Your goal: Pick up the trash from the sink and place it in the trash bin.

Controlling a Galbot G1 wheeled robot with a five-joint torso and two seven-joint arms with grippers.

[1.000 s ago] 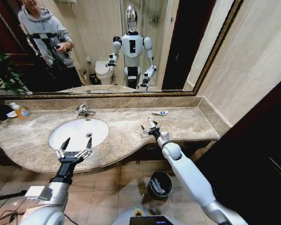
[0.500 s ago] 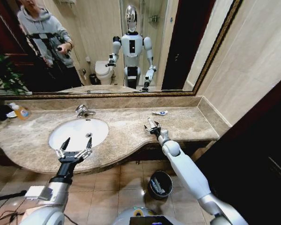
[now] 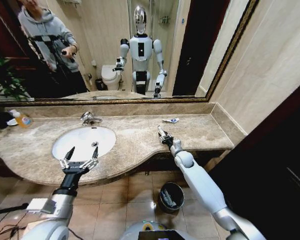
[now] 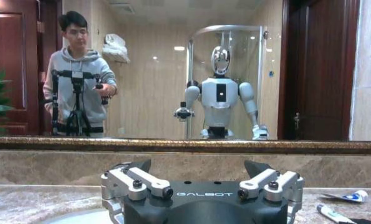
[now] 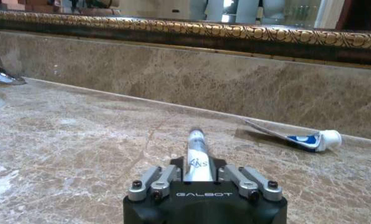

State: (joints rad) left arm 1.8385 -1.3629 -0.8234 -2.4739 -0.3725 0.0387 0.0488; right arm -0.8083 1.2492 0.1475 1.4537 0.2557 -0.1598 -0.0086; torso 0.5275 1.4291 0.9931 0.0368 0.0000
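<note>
On the marble counter right of the sink (image 3: 65,140), my right gripper (image 3: 163,134) is shut on a small white tube (image 5: 196,154) lying on the stone. In the right wrist view the tube pokes out between the closed fingers (image 5: 153,181). A second white tube with blue markings (image 3: 171,120) (image 5: 304,139) (image 4: 345,196) lies farther back, close to the wall. My left gripper (image 3: 79,159) (image 4: 204,182) hangs open over the sink's front rim, holding nothing. The dark round trash bin (image 3: 171,196) stands on the floor below the counter edge, under my right arm.
A chrome faucet (image 3: 90,118) stands behind the basin. A yellow-orange bottle (image 3: 23,119) sits at the counter's far left beside a plant. A gold-framed mirror (image 3: 140,100) runs along the back wall, and a dark door panel stands on the right.
My right gripper's fingers, spread wide a second ago, have closed on the white tube, and the hand has slid slightly toward the back wall. The left arm has not moved.
</note>
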